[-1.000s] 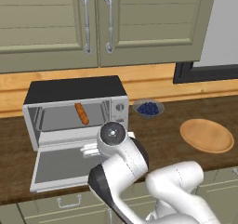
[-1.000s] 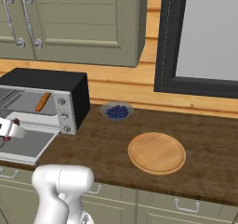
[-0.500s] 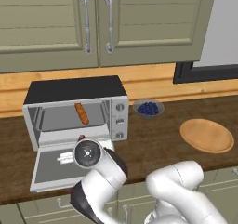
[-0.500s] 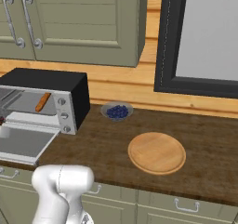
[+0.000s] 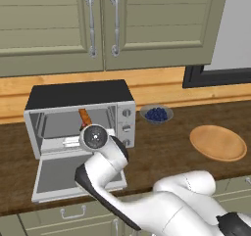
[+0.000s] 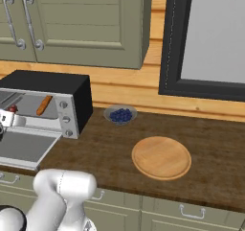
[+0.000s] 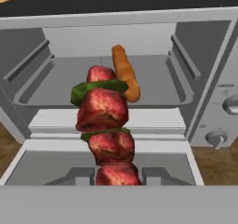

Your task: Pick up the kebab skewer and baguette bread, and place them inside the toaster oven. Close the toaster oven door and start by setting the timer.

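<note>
The toaster oven (image 5: 78, 117) sits on the brown counter (image 5: 162, 147) under the green cupboards (image 5: 98, 24). Its door (image 5: 73, 174) is folded down flat, so the inside is wide open. A second ago the arm was lower down, over the door. Now it has moved up and stands right in front of the open oven, over the door. That means the robot is lined up to put the next food in.

The bread (image 7: 125, 72) is already lying inside on the tray (image 7: 56, 90), toward the back, leaning a little. So that part of the job looks done.

The gripper (image 7: 117, 174) has its jaws closed tight on the skewer (image 7: 106, 125). They hold it at the bottom end, and the red meat chunks with green bits stick up toward the oven mouth. The skewer is just outside the oven, above the door, not on the tray yet.

Next, I think the arm has to push the skewer forward onto the tray beside the bread, let go, and back out. After that come the door and the timer knob (image 7: 216, 138). The bowl of blueberries (image 5: 156, 114) and the round wooden board (image 5: 217, 142) sit well off to the right.
</note>
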Controlling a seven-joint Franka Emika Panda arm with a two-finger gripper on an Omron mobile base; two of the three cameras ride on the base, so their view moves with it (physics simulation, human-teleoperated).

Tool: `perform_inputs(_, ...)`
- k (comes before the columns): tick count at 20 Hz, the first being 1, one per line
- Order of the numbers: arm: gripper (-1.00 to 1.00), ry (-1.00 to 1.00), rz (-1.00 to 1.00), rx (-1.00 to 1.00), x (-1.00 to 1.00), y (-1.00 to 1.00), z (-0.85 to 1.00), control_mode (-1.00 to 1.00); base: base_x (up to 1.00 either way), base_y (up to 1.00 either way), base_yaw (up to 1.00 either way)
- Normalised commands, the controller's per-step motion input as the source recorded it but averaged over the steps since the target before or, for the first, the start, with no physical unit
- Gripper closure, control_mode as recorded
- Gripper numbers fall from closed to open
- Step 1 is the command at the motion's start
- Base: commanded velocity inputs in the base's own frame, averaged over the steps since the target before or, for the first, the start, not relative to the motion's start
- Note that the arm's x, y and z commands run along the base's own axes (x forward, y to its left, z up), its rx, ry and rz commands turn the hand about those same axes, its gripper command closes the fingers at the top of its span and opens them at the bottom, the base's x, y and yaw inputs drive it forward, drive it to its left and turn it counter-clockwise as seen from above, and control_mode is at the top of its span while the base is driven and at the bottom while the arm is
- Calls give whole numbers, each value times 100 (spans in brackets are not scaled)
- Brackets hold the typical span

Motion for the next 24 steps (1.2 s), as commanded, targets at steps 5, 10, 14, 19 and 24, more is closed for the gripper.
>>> perform_inputs(5,100,0,1,0,42,39,-17,-100,0,0,0)
perform_inputs(10,100,-1,0,0,35,38,-17,-100,0,0,0)
perform_inputs(14,100,-4,0,0,47,29,-9,-100,0,0,0)
perform_inputs(19,100,-7,0,0,56,2,0,-100,0,0,0)
perform_inputs(24,100,-7,0,0,42,2,0,-100,0,0,0)
